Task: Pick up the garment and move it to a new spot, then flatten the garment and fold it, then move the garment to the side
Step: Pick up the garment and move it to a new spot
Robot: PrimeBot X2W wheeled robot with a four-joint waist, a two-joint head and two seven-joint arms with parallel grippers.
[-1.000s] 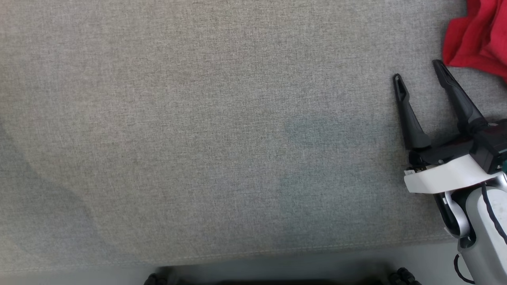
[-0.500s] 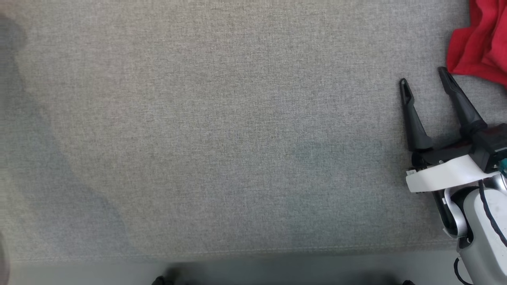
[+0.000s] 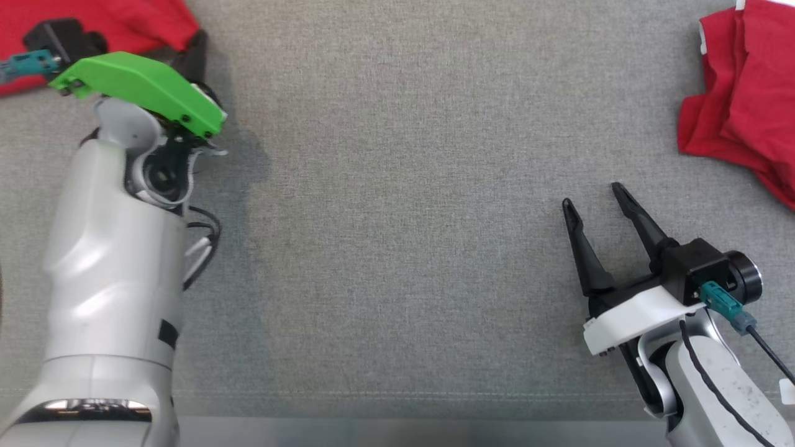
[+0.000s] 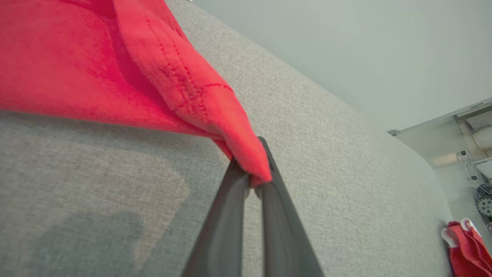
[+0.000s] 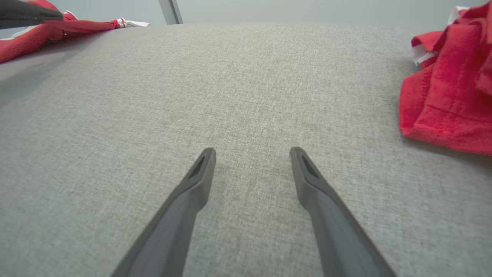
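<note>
1. Since my left end effector (image 4: 251,175) pinches only a thin hemmed corner of the red garment (image 4: 77,57), which lies at the far left of the grey surface (image 3: 397,186), I judge it could slip out on a lift.
2. Most of the garment rests on the surface, and drag there could tug the corner free.
3. Right end effector (image 3: 591,194) is spread and empty, near a second red garment (image 3: 745,93). A careless sweep might snag it.

garment (image 3: 130,22) far left, other garment (image 3: 745,93) far right
</note>
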